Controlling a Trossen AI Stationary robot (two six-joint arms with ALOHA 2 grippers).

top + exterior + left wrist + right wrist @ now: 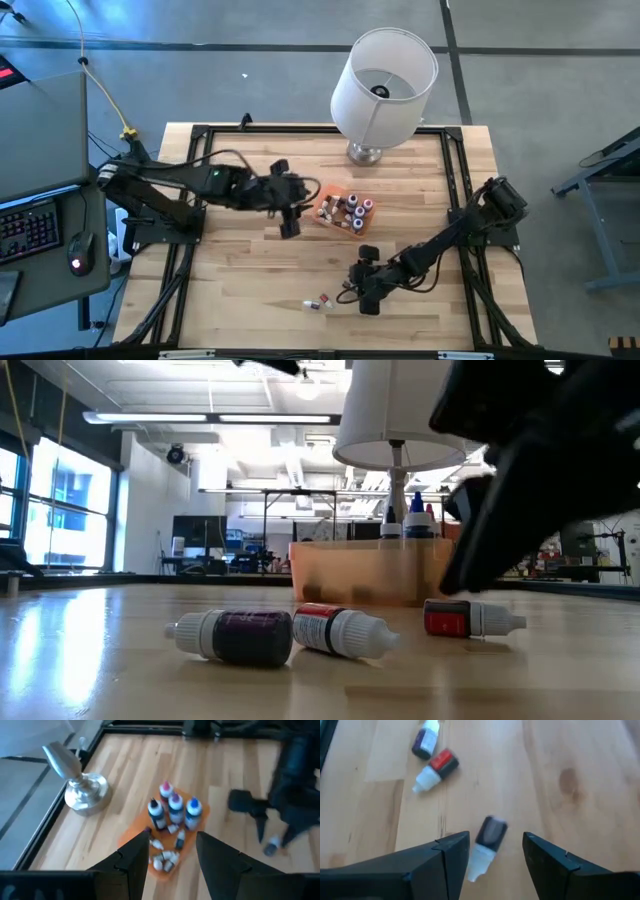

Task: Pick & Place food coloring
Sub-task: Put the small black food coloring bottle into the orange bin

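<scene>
An orange tray [345,210] sits mid-table with four food coloring bottles [175,810] standing in it and several lying at one end. My left gripper [172,836] hovers open above the tray's near end, just left of the tray in the high view [290,228]. Three more bottles lie on their sides on the wood near the front edge: a dark purple one [235,635], a red-and-black one [340,630] and a red-labelled one [470,620]. My right gripper [495,836] is open and low, its fingers on either side of that last bottle [487,842], not touching it.
A white table lamp [385,80] stands at the table's far edge, its metal base [85,792] just beyond the tray. A black frame [190,200] runs along the table's sides. Bare wood lies between the tray and the loose bottles [320,302].
</scene>
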